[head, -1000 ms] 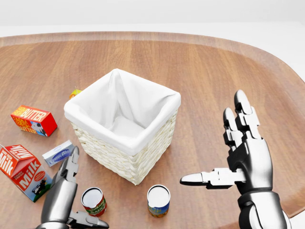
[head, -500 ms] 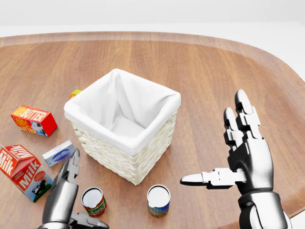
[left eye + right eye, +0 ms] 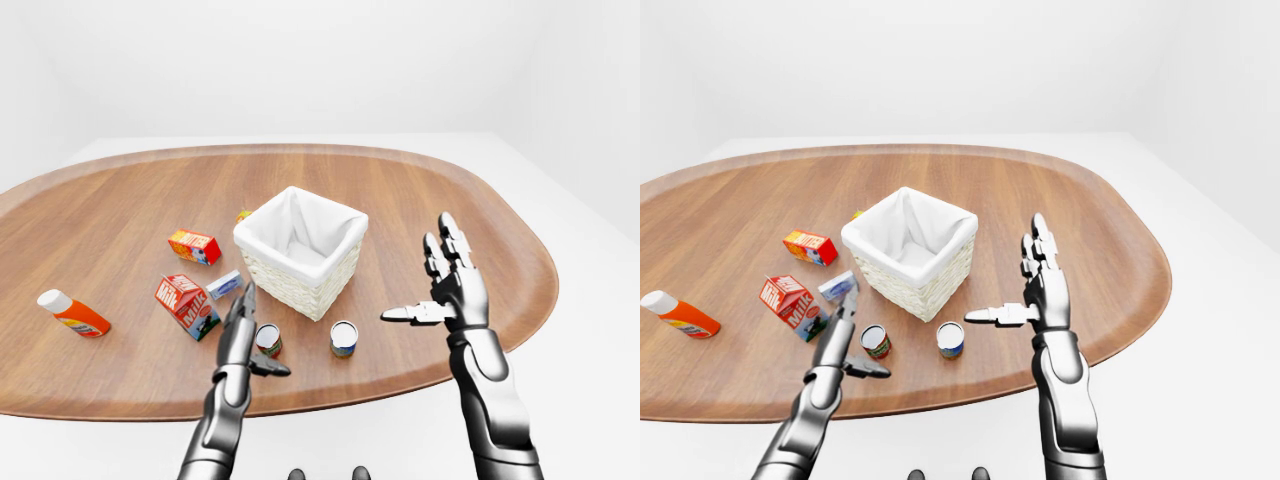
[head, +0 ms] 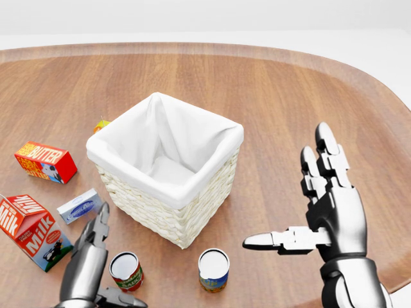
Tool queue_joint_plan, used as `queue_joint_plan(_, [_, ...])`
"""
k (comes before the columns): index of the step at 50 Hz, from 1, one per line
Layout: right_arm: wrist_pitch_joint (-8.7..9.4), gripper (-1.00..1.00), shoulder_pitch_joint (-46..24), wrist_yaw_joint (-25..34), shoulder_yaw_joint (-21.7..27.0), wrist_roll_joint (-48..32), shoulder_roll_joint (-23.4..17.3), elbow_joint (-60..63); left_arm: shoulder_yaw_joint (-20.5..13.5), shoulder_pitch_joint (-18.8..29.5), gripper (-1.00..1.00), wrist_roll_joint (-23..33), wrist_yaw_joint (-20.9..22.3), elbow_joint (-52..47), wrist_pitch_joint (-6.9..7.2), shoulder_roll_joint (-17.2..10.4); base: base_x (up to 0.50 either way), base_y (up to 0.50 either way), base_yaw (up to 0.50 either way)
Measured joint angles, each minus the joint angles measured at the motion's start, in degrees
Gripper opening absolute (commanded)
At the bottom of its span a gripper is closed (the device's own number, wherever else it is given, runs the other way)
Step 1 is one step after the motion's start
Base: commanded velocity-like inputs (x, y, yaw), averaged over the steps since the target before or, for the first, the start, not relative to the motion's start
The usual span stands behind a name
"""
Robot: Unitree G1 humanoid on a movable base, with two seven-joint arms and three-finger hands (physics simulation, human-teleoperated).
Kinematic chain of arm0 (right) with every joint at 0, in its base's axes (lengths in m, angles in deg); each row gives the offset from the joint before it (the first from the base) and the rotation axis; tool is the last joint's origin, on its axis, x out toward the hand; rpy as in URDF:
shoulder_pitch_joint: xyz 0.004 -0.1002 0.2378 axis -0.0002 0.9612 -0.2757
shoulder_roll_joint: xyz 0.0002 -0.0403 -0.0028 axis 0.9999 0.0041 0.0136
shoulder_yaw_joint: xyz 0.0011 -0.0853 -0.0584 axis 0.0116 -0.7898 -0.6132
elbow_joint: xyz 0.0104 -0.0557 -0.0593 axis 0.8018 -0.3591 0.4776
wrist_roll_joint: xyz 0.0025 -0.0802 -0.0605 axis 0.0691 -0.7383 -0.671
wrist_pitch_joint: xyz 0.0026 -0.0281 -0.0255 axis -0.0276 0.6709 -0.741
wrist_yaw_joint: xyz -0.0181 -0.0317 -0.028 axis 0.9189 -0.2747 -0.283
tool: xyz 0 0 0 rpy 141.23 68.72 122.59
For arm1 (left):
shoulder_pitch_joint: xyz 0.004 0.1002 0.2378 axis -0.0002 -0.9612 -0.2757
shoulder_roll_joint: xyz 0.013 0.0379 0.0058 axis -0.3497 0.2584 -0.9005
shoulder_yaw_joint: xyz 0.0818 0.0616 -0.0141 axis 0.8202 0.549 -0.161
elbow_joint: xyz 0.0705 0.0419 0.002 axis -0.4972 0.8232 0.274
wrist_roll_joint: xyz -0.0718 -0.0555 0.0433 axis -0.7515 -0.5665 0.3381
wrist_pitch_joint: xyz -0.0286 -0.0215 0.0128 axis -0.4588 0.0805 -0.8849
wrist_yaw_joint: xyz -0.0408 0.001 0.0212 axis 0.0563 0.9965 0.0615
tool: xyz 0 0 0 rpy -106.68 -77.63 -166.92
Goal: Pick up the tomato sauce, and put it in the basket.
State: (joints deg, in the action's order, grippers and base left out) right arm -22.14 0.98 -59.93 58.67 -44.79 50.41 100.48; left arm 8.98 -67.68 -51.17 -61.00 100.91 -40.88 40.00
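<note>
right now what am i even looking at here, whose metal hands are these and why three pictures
These are simulator renders from a humanoid robot's head cameras: one head view looking down, plus a left-eye and right-eye pair showing nearly the same scene from further out. The metal hands are the robot's own. Its left hand is open beside a red-labelled can, not gripping it. Its right hand is raised, fingers spread, holding nothing. On the wooden table stands a wicker basket with a white cloth lining, nothing visible inside. Near it are a blue-labelled can, a milk carton, a butter box, a small blue-and-white box and, in the left-eye view, an orange bottle standing upright.
</note>
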Motion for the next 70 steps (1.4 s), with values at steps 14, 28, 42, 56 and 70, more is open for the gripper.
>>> queue_joint_plan(14, [0.0,1.0,0.18,0.01,-0.03,-0.01,0.01,0.13,-0.19,1.07,0.99,-0.61,-0.23,1.86,0.0,-0.13,0.0,0.0,0.0])
queue_joint_plan(28, [0.0,1.0,0.11,-0.02,0.0,0.0,0.02,0.06,-0.44,2.36,0.99,-1.24,-0.59,4.44,0.0,-0.45,0.0,0.0,0.0])
queue_joint_plan(42, [0.0,1.0,0.13,0.01,0.0,0.02,0.01,-0.21,-0.51,3.94,0.99,-1.41,-1.73,8.05,0.0,-0.78,0.0,0.0,0.0])
queue_joint_plan(56, [0.0,1.0,0.18,-0.01,0.0,0.04,0.01,-0.07,-0.49,5.26,0.98,-1.42,-2.84,11.05,0.0,-1.03,0.0,0.0,0.0])
queue_joint_plan(70, [0.0,1.0,0.03,-0.03,0.11,0.12,-0.04,-0.09,-0.23,6.6,0.98,-1.13,-3.76,13.17,0.0,-1.01,0.0,0.0,0.0])
